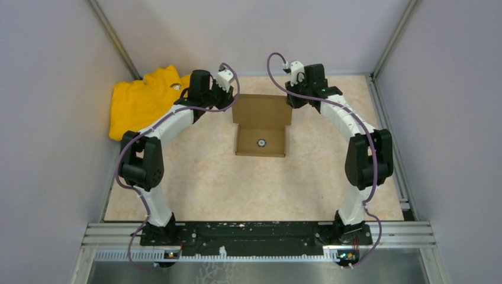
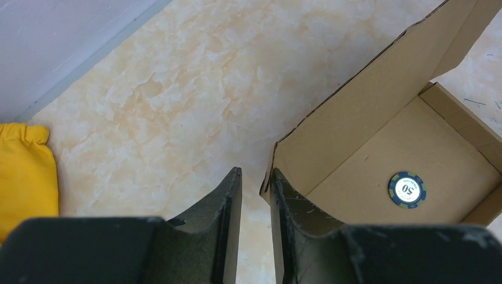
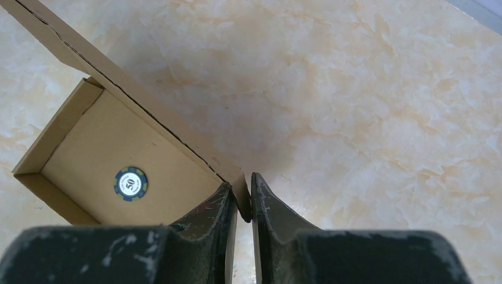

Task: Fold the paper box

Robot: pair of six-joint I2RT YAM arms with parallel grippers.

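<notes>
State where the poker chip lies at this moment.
In the top view the poker chip sits on the floor of the open paper box, at the table's middle, right of the yellow garment.

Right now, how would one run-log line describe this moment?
paper box: lid raised, chip inside | left gripper: open around lid corner | right gripper: shut on other lid corner

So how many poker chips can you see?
1. The poker chip lies flat on the floor of the open paper box, about in its middle. No other shows, though the yellow cloth could cover one.
</notes>
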